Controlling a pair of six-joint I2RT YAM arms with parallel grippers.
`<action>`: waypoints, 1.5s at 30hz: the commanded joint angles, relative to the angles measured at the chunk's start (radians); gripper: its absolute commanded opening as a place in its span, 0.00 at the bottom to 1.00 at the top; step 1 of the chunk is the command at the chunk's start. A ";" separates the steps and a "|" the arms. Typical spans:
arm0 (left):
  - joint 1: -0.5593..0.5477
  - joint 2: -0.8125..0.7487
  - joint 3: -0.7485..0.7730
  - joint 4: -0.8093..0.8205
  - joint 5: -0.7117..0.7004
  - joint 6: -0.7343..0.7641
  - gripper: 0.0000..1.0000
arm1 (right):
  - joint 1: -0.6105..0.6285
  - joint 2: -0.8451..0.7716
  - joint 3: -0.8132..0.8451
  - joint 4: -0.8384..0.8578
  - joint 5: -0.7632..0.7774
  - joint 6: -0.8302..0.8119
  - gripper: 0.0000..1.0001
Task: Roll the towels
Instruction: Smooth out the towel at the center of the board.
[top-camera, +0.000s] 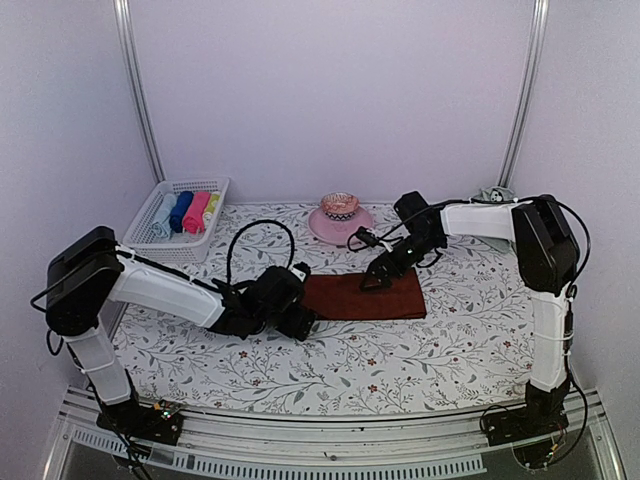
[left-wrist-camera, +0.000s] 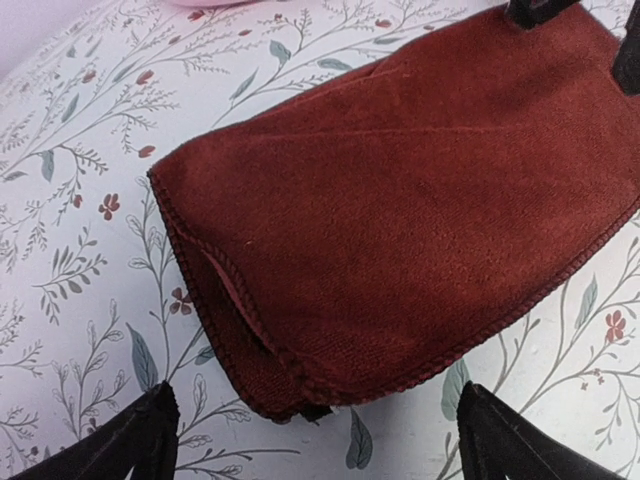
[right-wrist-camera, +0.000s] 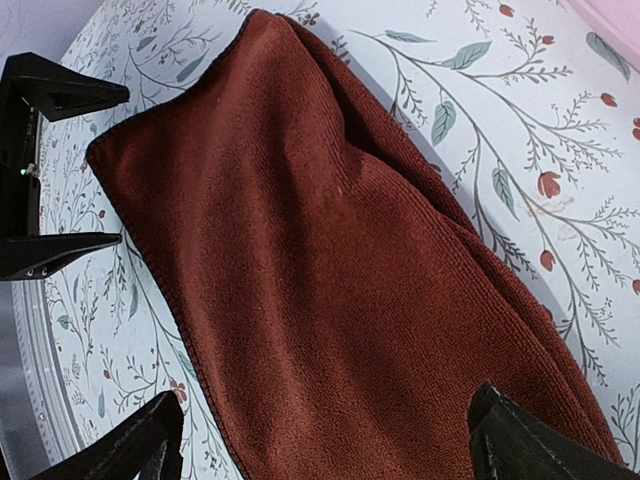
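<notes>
Left gripper (top-camera: 298, 320): jaws wide apart, at the left short end of the dark red-brown towel (top-camera: 365, 297), holding nothing. Right gripper (top-camera: 376, 279): jaws also apart, low over the towel's far edge near mid-length, empty.

Towel lies flat as a folded strip at the centre of the floral table cover (top-camera: 450, 335). Doubled layers show at the left end in the left wrist view.

Judged step: the roll is not yet begun, and both arms are placed for the start.

Next move calls for pinching all layers at the left end, turning them over tightly, and keeping the strip's edges aligned.
</notes>
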 joint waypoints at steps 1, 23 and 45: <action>0.009 -0.045 -0.030 0.046 -0.006 -0.023 0.97 | -0.002 0.018 -0.005 0.015 0.014 0.008 1.00; 0.041 -0.008 -0.056 -0.026 -0.111 -0.092 0.97 | -0.001 0.026 -0.006 0.015 0.029 0.009 1.00; 0.008 -0.224 -0.142 -0.068 -0.120 -0.139 0.96 | -0.003 -0.006 -0.006 0.012 0.047 -0.004 1.00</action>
